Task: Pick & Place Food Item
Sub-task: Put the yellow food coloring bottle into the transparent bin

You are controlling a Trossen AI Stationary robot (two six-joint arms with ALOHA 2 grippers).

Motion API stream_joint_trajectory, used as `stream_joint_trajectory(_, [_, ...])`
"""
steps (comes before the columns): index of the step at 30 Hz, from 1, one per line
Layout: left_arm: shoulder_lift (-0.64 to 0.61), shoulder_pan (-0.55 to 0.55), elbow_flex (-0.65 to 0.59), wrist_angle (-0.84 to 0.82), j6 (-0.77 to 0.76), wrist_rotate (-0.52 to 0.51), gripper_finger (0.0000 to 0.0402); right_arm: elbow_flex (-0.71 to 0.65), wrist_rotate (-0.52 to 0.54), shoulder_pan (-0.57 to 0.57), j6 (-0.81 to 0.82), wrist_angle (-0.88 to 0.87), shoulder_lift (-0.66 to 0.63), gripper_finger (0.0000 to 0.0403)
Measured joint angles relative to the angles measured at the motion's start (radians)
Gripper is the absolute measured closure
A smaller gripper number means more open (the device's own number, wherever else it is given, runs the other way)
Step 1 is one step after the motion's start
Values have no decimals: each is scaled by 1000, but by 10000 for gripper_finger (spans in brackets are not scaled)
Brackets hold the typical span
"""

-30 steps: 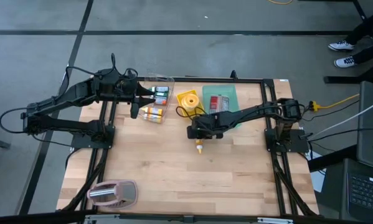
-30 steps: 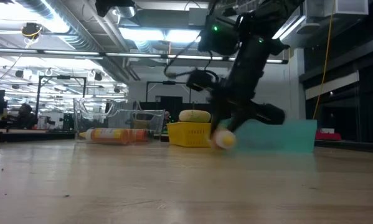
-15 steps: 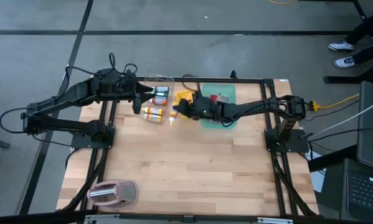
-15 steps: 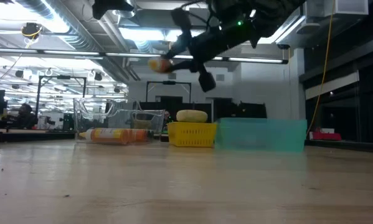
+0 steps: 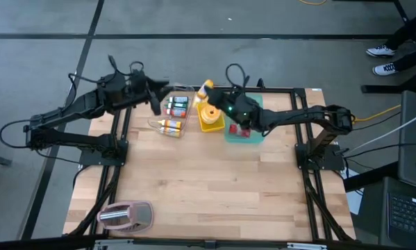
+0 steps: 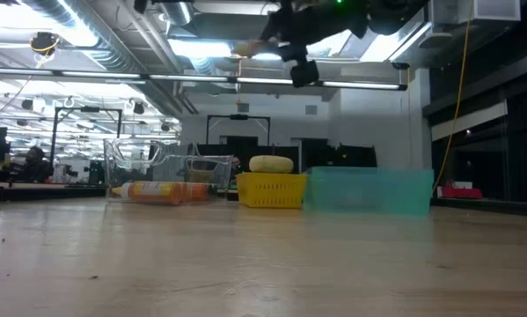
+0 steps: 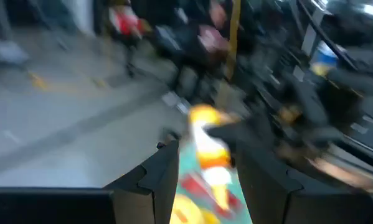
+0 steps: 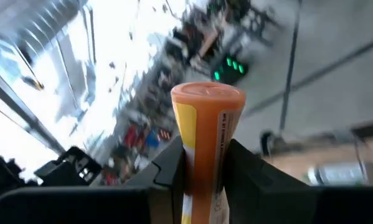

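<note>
A squeeze bottle (image 5: 205, 88) with an orange base and a yellow-and-white body hangs high over the far side of the yellow basket (image 5: 209, 117). My right gripper (image 5: 213, 96) is shut on it and reaches in level from the table's right. The right wrist view shows the base (image 8: 208, 93) standing out past the fingers. My left gripper (image 5: 159, 90) hovers open above the clear container (image 5: 176, 111), apart from the bottle, which shows beyond its fingers in the left wrist view (image 7: 206, 146). My right gripper pinches the bottle's body between its two fingers, one on each side. The fingers come in level from the table's right. The base end sticks out past the fingertips. The bottle is lifted clear of table and basket.
The clear container (image 6: 166, 172) holds small bottles, one orange one lying flat (image 6: 157, 191). A pale rounded item (image 6: 272, 164) sits in the yellow basket. A green bin (image 5: 244, 114) stands to its right. A pink toaster (image 5: 128, 215) sits at the near left corner.
My right gripper has lifted the bottle off the middle of the table and carried it up and toward the far edge, over the basket. It has tipped from pointing down to level. My left gripper has tilted upward in place.
</note>
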Motion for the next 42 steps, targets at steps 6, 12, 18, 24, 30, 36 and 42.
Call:
stream_joint_trajectory(6, [41,0,0,232,260,-68,249,0,96,-24,-79,188,0,319])
stream_joint_trajectory(12, [124,0,0,294,264,24,249,1,106,-46,-166,368,0,319])
stream_joint_trajectory(18, [236,-1,0,410,254,84,249,62,75,-49,-266,408,1,319])
stream_joint_trajectory(24, [290,-2,-1,557,291,77,249,153,31,-49,-377,400,1,319])
stream_joint_trajectory(30, [292,-2,-1,640,412,-7,249,188,-6,-48,-402,365,1,319])
stream_joint_trajectory(36, [291,-2,0,729,554,-26,249,190,-17,-57,-338,355,2,319])
stream_joint_trajectory(42, [292,-2,0,701,576,-13,249,190,-39,-62,-324,369,2,319])
